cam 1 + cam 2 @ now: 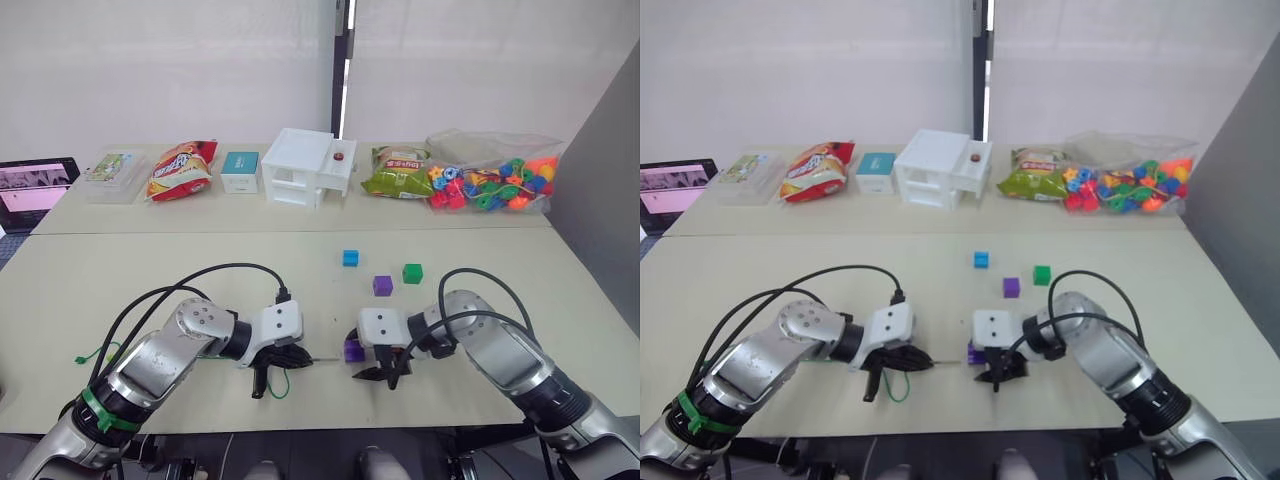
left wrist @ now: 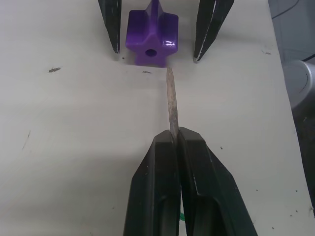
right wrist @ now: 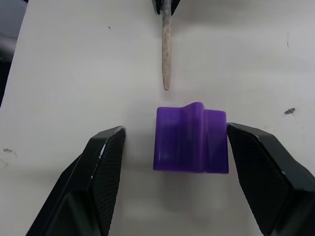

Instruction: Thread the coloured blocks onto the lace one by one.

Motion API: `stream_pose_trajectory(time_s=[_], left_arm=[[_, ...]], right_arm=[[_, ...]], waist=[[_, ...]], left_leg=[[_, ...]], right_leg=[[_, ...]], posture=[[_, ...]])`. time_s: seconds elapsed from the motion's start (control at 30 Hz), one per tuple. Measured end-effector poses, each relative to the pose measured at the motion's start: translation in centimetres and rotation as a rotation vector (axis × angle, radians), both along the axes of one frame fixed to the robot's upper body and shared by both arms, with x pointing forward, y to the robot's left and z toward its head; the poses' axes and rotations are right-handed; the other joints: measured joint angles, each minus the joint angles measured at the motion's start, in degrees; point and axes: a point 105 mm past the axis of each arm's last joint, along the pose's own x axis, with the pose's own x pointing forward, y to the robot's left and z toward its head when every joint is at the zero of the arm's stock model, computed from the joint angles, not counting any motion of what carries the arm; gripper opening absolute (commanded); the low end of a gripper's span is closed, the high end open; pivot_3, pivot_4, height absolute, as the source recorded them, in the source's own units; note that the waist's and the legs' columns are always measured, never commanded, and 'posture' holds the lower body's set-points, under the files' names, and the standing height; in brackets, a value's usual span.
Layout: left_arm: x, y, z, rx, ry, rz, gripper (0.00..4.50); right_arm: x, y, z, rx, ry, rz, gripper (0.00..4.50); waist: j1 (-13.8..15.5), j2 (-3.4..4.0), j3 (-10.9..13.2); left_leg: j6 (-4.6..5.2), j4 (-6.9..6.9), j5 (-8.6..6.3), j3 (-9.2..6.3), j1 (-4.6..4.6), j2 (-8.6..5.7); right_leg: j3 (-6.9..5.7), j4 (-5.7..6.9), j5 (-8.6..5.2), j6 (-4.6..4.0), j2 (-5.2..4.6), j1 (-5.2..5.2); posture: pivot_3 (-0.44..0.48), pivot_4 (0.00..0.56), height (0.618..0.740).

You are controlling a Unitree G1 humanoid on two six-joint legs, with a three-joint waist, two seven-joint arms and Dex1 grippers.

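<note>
My left gripper (image 2: 174, 136) is shut on the lace's beige needle tip (image 2: 171, 98), which points at the hole of a purple block (image 2: 151, 32) and stops just short of it. The purple block (image 3: 192, 140) sits on the table between the fingers of my open right gripper (image 3: 174, 130). One finger is close against the block's side and the other stands well apart. The lace's green cord (image 1: 282, 385) loops under the left gripper (image 1: 275, 365). A blue block (image 1: 350, 258), a second purple block (image 1: 382, 285) and a green block (image 1: 412, 273) lie farther back.
Along the far table stand a bag of multicoloured beads (image 1: 495, 180), a green snack bag (image 1: 397, 172), a white drawer box (image 1: 305, 165), a teal box (image 1: 240, 170), a red snack bag (image 1: 180, 168), a clear box (image 1: 112, 172) and a screen (image 1: 35, 185).
</note>
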Motion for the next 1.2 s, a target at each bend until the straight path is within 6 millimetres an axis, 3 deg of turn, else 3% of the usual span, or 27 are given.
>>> stream_pose_trajectory(time_s=[0.17,1.2], left_arm=[[0.4,0.0,0.1,0.006,-0.009,0.019,0.0],[0.7,-1.2,-0.3,0.024,0.031,0.041,0.0]], right_arm=[[0.1,0.3,0.1,0.009,-0.004,-0.001,1.37],[0.1,0.3,0.0,-0.003,0.001,-0.008,1.37]], waist=[[0.01,0.0,0.0],[0.01,0.0,0.0]], left_leg=[[0.0,0.0,0.0,0.0,0.0,0.0],[0.0,0.02,0.0,0.0,0.0,0.0]], right_leg=[[0.0,0.0,0.0,0.0,0.0,0.0],[0.0,0.01,0.0,0.0,0.0,0.0]], posture=[[0.0,0.15,0.74],[0.0,0.15,0.74]])
